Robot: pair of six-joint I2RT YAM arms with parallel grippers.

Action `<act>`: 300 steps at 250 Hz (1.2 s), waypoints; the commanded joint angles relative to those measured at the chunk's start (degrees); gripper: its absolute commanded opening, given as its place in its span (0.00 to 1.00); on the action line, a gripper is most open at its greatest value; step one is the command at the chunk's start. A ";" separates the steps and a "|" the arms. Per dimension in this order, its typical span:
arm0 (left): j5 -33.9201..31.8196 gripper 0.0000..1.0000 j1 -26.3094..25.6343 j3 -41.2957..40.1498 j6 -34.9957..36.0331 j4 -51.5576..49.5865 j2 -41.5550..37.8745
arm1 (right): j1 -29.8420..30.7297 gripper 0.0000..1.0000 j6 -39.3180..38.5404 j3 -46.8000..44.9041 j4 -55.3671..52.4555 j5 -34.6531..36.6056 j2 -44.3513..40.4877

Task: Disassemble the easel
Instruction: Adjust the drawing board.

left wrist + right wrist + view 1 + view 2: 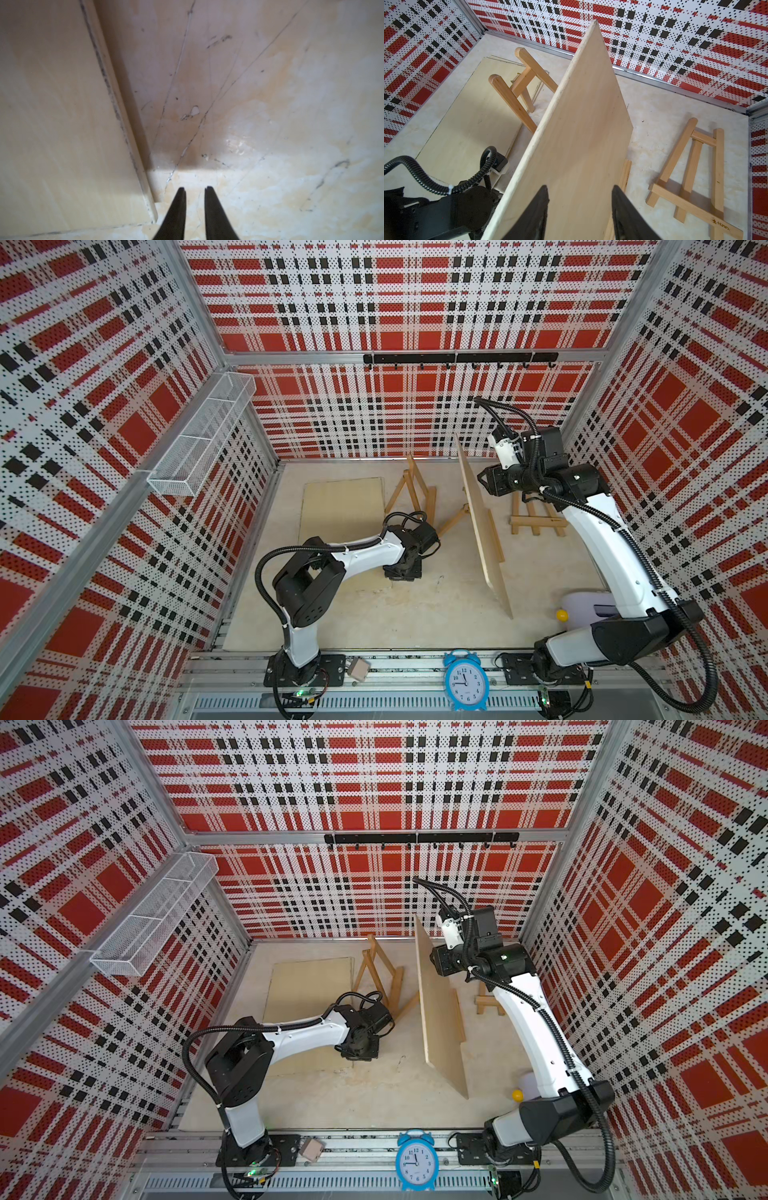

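**Entry: standing board, right gripper at its upper far end**

Standing board [483, 531]: up on its long edge, tilted, mid-table; its long axis runs from the back wall toward the front rail; one face is turned to the right arm, the other to the left.

Easel frame [512, 102]: upright on the left arm's side of the board, one leg passing out of sight behind it; I cannot tell whether the board leans on it; a ledge strip [626, 172] lies along the board's foot on the right arm's side.

Right gripper [579, 189]: raised, near the board's upper edge at the back-wall end, pointed at the broad face; jaws partly apart, both fingers in front of that face, nothing clamped that I can see.

Left gripper [195, 188]: low over the table [270, 187], by the corner of a flat board [62, 124], well apart from the standing one; jaws drawn to a narrow slit, empty.

Small easel [691, 166]: flat on the table, on the right arm's side.

My reading: the right arm is the nearer; to lift the board I would turn the gripper across the top edge, jaws straddling its thickness rather than facing the broad side.
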 commanded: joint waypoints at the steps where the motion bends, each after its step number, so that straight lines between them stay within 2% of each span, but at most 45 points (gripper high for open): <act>1: -0.16 0.21 0.24 -2.19 -0.70 -0.61 -0.72 | 0.24 0.52 -0.79 -0.77 1.05 -0.33 -2.12; 164: -1.00 0.19 1.94 -8.51 -0.70 -1.34 -5.66 | 0.28 0.51 -0.16 -2.57 1.39 -0.90 -3.85; 239: -2.33 0.18 2.39 -8.09 0.18 -1.46 -5.84 | 0.29 0.52 0.19 -3.84 1.64 -0.95 -4.85; 300: -2.60 0.16 3.25 -4.05 1.37 -1.91 -7.85 | 0.31 0.52 0.22 -3.95 1.66 -0.99 -4.91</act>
